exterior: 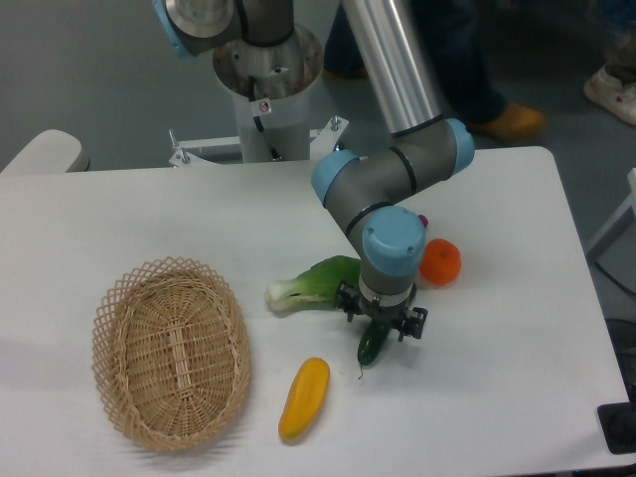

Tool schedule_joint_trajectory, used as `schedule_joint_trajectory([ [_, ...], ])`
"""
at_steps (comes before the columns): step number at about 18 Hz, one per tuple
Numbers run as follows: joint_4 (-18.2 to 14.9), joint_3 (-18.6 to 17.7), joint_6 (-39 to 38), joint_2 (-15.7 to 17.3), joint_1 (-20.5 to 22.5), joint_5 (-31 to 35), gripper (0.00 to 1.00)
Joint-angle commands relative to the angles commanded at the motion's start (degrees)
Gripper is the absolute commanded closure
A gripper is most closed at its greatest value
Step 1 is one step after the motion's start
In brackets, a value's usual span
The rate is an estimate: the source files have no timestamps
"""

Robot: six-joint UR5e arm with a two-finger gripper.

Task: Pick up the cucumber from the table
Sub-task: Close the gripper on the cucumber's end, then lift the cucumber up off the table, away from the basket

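Lining-up step by the look of it. Gripper [382, 324] parked right over the cucumber [371, 347], only the lower dark green end poking out on the table [517, 378], between the bok choy [316, 282] and the yellow vegetable [304, 398]. Jaws wide open, nothing held. Next up, probably: straddle it, squeeze, lift straight up.
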Motion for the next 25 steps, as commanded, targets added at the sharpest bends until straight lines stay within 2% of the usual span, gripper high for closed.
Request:
schedule_joint_trajectory([
  [2, -0.09, 0.27, 1.41, 0.09, 0.00, 0.00, 0.88],
  [3, -0.09, 0.53, 1.42, 0.00, 0.09, 0.09, 0.90],
  [7, -0.35, 2.28, 1.59, 0.09, 0.35, 0.09, 0.91],
  [11, -2.01, 7.54, 2.73, 0.70, 0.61, 0.09, 0.91],
  [15, -12.37, 16.07, 10.01, 1.40, 2.28, 0.09, 0.91],
  [17, -15.89, 18.80, 14.49, 2.19, 4.12, -0.26, 0.91],
  [20, -16.52, 19.60, 23.36, 3.42, 7.37, -1.40, 0.91],
  [25, -18.10, 19.69, 32.34, 4.83, 11.95, -3.16, 0.90],
])
